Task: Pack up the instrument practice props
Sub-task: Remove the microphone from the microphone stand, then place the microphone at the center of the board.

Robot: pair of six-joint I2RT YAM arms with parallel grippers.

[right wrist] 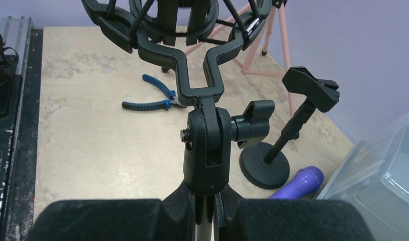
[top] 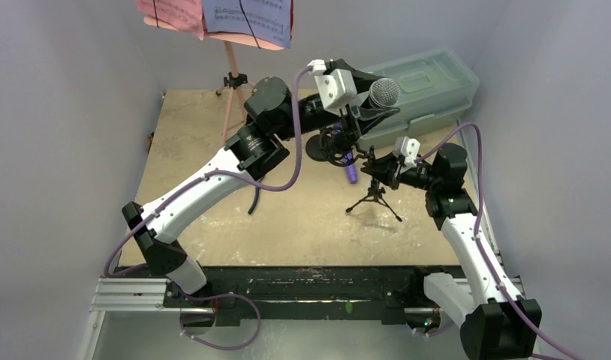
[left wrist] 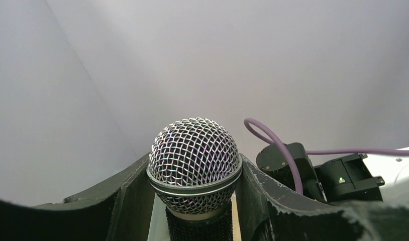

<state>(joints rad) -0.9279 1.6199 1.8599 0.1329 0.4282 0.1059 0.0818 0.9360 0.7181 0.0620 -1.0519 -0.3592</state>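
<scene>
The table [top: 212, 225] fills the floor of the scene. At its far right lies the translucent lidded box [top: 426, 86], and at far left stands the pink music rack [top: 229, 82] on its tripod legs, with printed music sheets [top: 246, 15], one red and one lavender, clipped to its panel.

The left gripper [top: 355, 112] reaches to the far centre. Its jaws stand about half apart and clamp the black silver-headed mic [top: 383, 94] by the body. The mic is lifted clear of the table, its mesh head pointing up.

The right gripper [right wrist: 205, 206] is at centre right, its jaws nearly closed around the thin stem of the tripod mic support [right wrist: 207, 135], just under the swivel joint. A shock-mount cradle sits on top. Whether its feet touch the table I cannot tell.

Just beyond it stands the round-base mic support [right wrist: 283, 145] with its clip on top. The purple mic [right wrist: 300, 182] lies on the table beside that base, near the box. The blue-handled pliers [right wrist: 152, 98] lie on the table to the left.
</scene>
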